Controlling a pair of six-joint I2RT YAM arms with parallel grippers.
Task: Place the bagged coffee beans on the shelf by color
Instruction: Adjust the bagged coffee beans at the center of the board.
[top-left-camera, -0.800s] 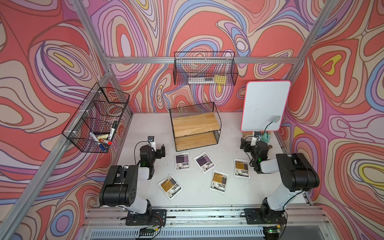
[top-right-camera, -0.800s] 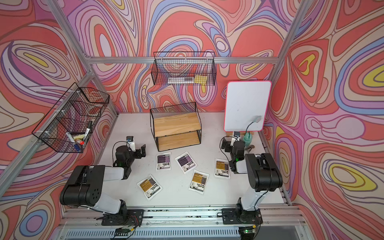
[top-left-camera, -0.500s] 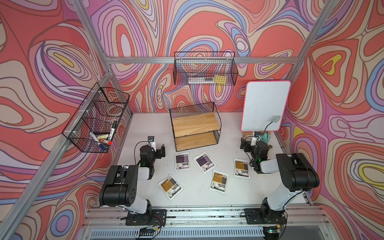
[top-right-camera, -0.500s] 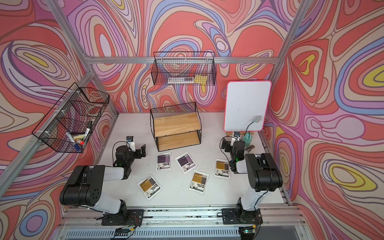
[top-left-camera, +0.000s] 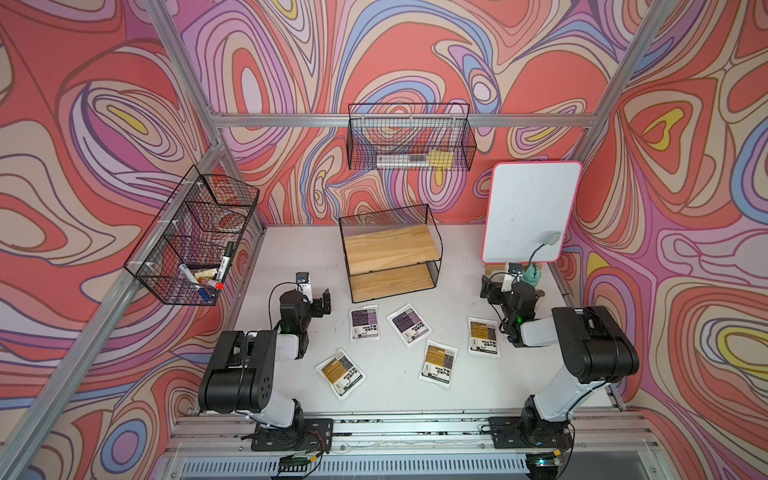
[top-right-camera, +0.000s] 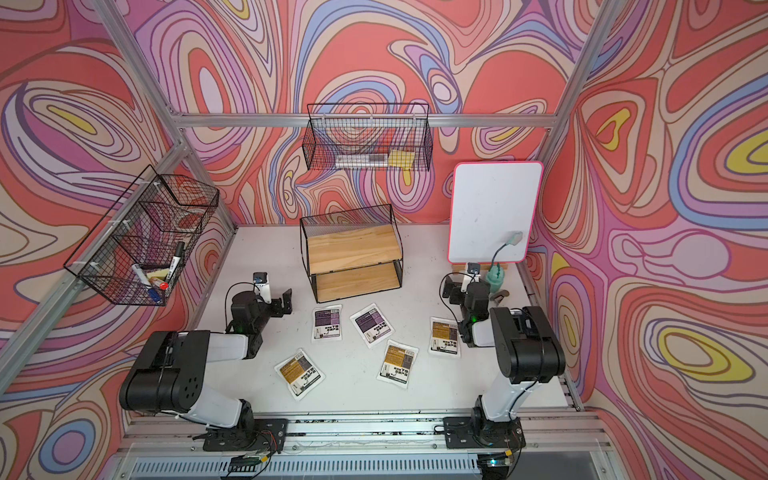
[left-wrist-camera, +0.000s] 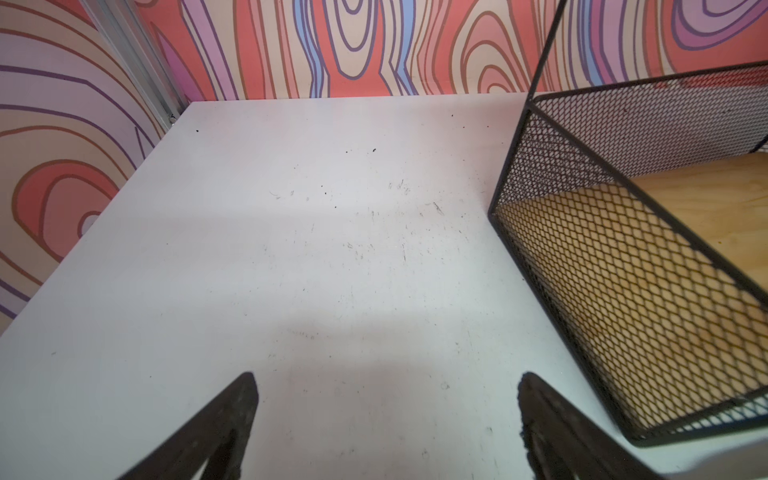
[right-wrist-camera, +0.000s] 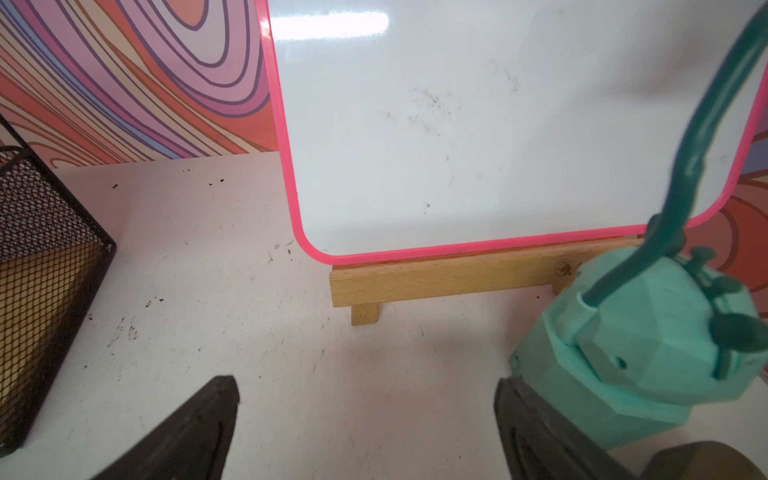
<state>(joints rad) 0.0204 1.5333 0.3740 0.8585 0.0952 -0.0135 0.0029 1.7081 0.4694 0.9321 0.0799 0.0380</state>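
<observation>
1. Now the left gripper (left-wrist-camera: 386, 382) is open with nothing between its jaws, over the counter (top-left-camera: 498, 386) just beside the shelf (top-left-camera: 390, 251).
2. The right gripper (right-wrist-camera: 365, 384) is also wide open and holds nothing; it faces the whiteboard (right-wrist-camera: 457, 124).
3. The bagged coffee beans (top-right-camera: 371, 329) all lie flat on the counter in front of the shelf: two purple pouches (top-left-camera: 365, 323) (top-left-camera: 409, 324) nearer it, three orange pouches (top-left-camera: 483, 336) (top-left-camera: 439, 363) (top-left-camera: 341, 373) further out.

Ahead of your left pincer (left-wrist-camera: 386, 378) the desk (left-wrist-camera: 291, 249) lies bare; the mesh wall of the shelf (left-wrist-camera: 623, 291) blocks one side. Your right pincer (right-wrist-camera: 365, 380) faces the whiteboard (right-wrist-camera: 457, 124), with a mint-green stand (right-wrist-camera: 648, 332) just beside one finger. The shelf's front is open, five pouches (top-left-camera: 365, 324) strewn on the desk before it.
</observation>
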